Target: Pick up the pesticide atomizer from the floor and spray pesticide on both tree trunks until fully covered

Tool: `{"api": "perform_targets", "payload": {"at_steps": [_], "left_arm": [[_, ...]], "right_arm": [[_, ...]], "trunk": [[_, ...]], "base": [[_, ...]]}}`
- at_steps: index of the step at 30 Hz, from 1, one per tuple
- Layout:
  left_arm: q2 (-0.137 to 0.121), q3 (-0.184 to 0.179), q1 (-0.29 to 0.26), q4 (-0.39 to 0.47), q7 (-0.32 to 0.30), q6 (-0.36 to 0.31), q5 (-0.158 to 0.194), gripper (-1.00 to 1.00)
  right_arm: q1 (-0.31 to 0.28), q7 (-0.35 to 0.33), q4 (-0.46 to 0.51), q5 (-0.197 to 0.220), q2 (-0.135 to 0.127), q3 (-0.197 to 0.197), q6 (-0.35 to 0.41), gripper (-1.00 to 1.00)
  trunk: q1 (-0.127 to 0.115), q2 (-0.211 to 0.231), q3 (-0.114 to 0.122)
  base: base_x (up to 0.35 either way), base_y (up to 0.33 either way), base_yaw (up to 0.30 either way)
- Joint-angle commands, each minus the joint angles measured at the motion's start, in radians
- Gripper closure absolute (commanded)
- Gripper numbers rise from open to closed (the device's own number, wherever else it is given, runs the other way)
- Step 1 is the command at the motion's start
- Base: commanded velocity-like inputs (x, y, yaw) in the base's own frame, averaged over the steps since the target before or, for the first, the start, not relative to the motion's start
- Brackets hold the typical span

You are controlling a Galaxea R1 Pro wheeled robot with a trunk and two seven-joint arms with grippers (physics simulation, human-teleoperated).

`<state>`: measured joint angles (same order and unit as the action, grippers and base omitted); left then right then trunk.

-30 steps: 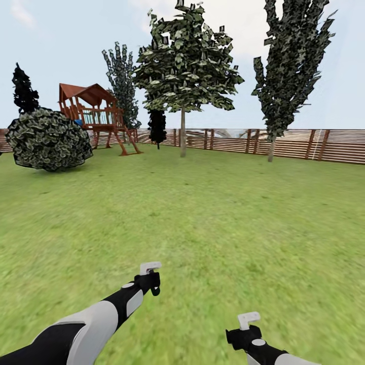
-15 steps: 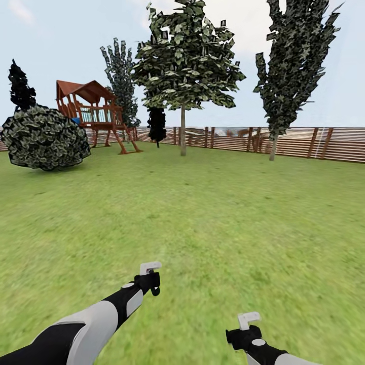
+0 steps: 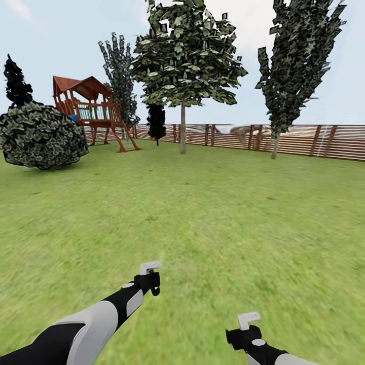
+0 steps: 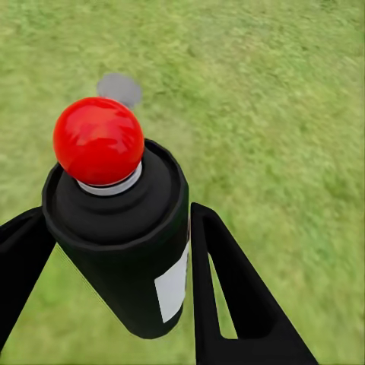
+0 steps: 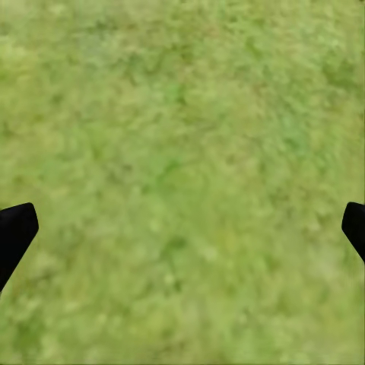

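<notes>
Holding status, your left arm: the pesticide atomizer (image 4: 125,228) sits pinched between the two black fingers (image 4: 228,296) of the left gripper (image 4: 114,304).
Atomizer: black body, white label patch on its side, red nozzle tip (image 4: 98,141) pointing out over the grass.
Left gripper, head view: left gripper (image 3: 150,278) carried low and forward over the lawn (image 3: 203,213); the bottle itself is too small to make out from there.
Right gripper: right gripper (image 5: 182,228) with fingers spread wide, only the two black fingertips (image 5: 15,232) at the frame edges, nothing between them but grass. In the head view you see it (image 3: 246,329) low, near your right side.
Trees: broadleaf tree (image 3: 185,56) with bare tree trunk (image 3: 182,129) straight ahead, well apart from both grippers; second tree (image 3: 296,66) to its right, with a trunk (image 3: 275,146) near the wooden slat fence (image 3: 304,141).
Surroundings: wooden playset (image 3: 91,109) and round bush (image 3: 41,134) at far left; dark conifer (image 3: 156,121) by the fence.
</notes>
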<state>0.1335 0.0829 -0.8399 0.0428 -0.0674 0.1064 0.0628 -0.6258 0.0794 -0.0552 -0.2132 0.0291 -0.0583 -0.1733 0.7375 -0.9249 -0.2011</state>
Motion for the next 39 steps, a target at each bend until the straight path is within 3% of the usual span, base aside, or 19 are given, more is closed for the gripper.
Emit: {"api": "perform_targets", "payload": {"at_steps": [1, 39], "left_arm": [[0.0, 0.0, 0.0, 0.0, 0.0, 0.0, 0.0, 1.0], [0.0, 0.0, 0.0, 0.0, 0.0, 0.001, 0.0, 1.0]], "right_arm": [[0.0, 0.0, 0.0, 0.0, 0.0, 0.0, 0.0, -1.0], [0.0, -0.001, 0.0, 0.0, 0.0, 0.0, 0.0, -1.0]], "trunk": [[0.0, 0.0, -0.001], [0.0, 0.0, -0.036]], "base": [[0.35, 0.0, 0.0], [0.35, 0.0, 0.0]]}}
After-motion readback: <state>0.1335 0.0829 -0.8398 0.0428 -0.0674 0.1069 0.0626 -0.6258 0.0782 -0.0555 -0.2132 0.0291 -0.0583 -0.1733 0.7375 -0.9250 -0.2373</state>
